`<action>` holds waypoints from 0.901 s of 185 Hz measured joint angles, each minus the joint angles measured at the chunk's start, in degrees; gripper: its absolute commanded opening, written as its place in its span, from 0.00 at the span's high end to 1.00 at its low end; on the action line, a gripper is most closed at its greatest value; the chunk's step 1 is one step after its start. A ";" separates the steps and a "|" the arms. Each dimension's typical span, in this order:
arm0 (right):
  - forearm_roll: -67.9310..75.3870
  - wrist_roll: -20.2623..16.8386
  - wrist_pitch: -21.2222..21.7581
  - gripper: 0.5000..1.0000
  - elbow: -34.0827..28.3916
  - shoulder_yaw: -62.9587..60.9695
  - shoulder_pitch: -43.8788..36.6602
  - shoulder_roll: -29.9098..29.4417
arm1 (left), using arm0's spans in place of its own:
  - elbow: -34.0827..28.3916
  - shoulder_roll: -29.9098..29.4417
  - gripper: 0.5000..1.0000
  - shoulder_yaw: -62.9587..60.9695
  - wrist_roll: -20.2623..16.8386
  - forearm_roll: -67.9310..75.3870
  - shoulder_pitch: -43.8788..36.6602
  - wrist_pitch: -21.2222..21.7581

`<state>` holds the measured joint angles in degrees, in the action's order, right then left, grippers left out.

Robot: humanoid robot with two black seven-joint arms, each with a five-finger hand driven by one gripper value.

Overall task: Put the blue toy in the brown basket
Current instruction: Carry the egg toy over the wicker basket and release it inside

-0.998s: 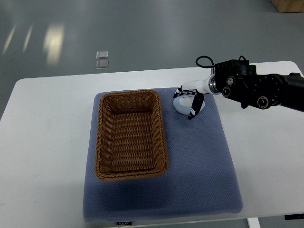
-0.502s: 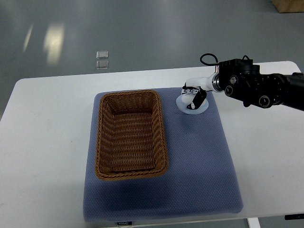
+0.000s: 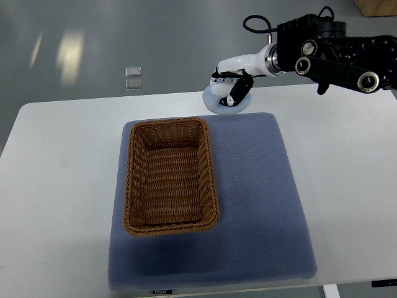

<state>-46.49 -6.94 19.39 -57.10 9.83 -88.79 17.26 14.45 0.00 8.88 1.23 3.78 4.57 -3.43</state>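
Upper right of centre, our right hand (image 3: 231,89) now grasps the blue toy (image 3: 227,102), lifted off the mat (image 3: 260,205) toward the brown basket (image 3: 170,175).

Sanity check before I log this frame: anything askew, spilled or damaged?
Nothing stands out. The brown basket sits upright and empty on the blue mat, roughly square with it, on the white table. The right hand holds the pale blue toy near the mat's far edge. No spill or damage is visible.

One basket (image 3: 171,176), one blue toy (image 3: 224,102), one mat (image 3: 260,205), one table (image 3: 56,205).
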 measured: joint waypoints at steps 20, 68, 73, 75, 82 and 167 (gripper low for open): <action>0.24 0.00 -0.42 0.97 0.07 0.37 -0.35 -4.81 | -0.04 0.00 0.00 0.00 0.00 0.00 0.00 0.00; 0.27 0.10 -1.49 0.95 3.81 1.63 -0.31 -16.13 | 0.03 0.00 0.00 0.00 0.00 0.00 0.06 0.00; 0.27 0.12 -1.68 0.95 4.28 1.72 -0.13 -16.55 | 0.04 0.00 0.00 0.00 0.00 0.00 0.06 0.00; 0.27 0.12 -1.73 0.95 4.47 1.77 -0.03 -16.67 | 0.04 0.00 0.00 0.00 0.00 0.00 0.06 0.00; 0.27 0.19 -1.95 0.95 5.17 1.90 0.41 -16.99 | 0.04 0.00 0.00 0.00 0.00 0.00 0.06 0.00; -0.40 0.49 -4.35 0.75 9.18 2.06 7.57 -17.27 | 0.03 0.00 0.00 0.00 0.00 0.00 0.09 -0.02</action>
<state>-46.89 -6.45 15.04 -47.92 11.90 -81.22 -0.01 14.48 0.00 8.88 1.23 3.78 4.66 -3.45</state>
